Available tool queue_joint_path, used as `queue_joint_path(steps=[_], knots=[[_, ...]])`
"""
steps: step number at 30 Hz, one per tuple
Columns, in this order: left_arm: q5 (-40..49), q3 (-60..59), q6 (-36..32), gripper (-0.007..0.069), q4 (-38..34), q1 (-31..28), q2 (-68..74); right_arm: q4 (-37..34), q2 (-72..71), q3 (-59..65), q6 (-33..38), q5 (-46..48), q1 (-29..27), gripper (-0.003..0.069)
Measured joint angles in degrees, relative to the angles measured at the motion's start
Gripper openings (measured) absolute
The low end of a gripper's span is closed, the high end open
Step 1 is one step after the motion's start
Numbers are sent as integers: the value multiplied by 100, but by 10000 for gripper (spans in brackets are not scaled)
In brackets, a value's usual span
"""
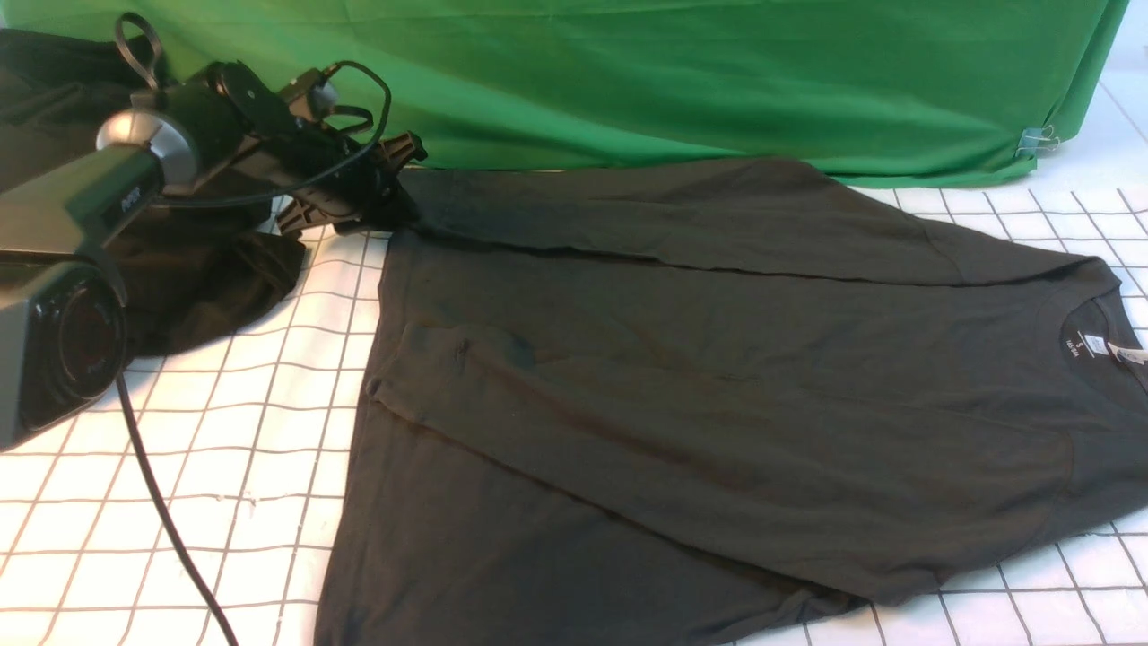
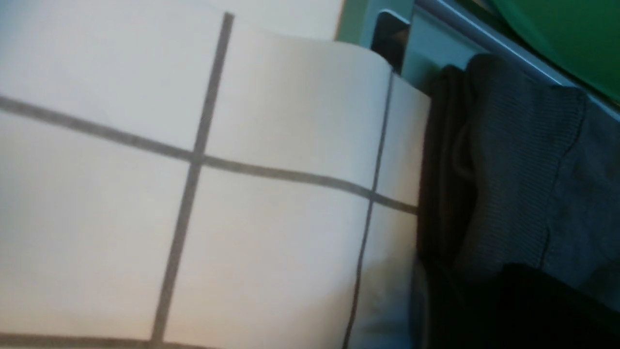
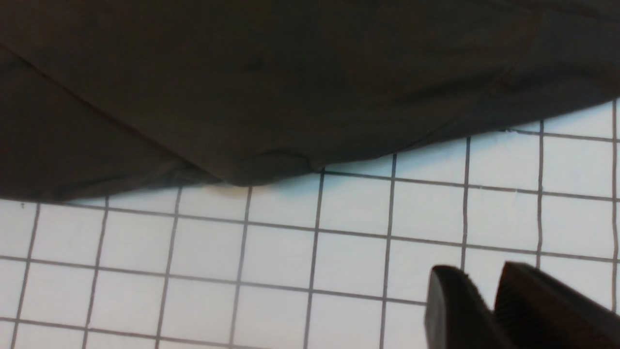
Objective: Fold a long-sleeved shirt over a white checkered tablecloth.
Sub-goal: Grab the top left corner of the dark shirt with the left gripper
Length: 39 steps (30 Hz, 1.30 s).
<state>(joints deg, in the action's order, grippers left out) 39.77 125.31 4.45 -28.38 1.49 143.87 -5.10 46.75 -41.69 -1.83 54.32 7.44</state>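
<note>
The long-sleeved shirt (image 1: 717,359) lies flat on the white checkered tablecloth (image 1: 224,449), collar and white neck label (image 1: 1094,345) at the right. Both sleeves are folded across the body, and no chest logo shows. My left gripper (image 1: 395,211) sits low at the far-left end of the far sleeve. In the left wrist view its dark jaws (image 2: 508,310) are shut on the bunched ribbed cuff (image 2: 523,169). My right gripper (image 3: 489,276) is out of the front view. It hovers over bare tablecloth (image 3: 193,266) near the shirt's edge (image 3: 290,87), fingers partly open and holding nothing.
Another black garment (image 1: 206,287) is heaped at the left, behind my left arm. A green cloth (image 1: 673,81) hangs along the back, with a clip (image 1: 1036,139) at its right corner. A black cable (image 1: 170,529) trails over the tablecloth at front left.
</note>
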Motion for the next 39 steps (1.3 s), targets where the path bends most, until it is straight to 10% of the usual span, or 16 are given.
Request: queue_joint_path(steps=[11, 29, 39], knots=[[106, 6, -44, 26, -253, -157, -143, -5, 0, 0, -5, 112, 0, 144], [32, 12, -141, 250, -274, -163, -149, -5, 0, 0, -5, 116, 0, 159], [-2, 12, -164, 169, -410, -163, 47, -5, 0, 0, -5, 116, 0, 166]])
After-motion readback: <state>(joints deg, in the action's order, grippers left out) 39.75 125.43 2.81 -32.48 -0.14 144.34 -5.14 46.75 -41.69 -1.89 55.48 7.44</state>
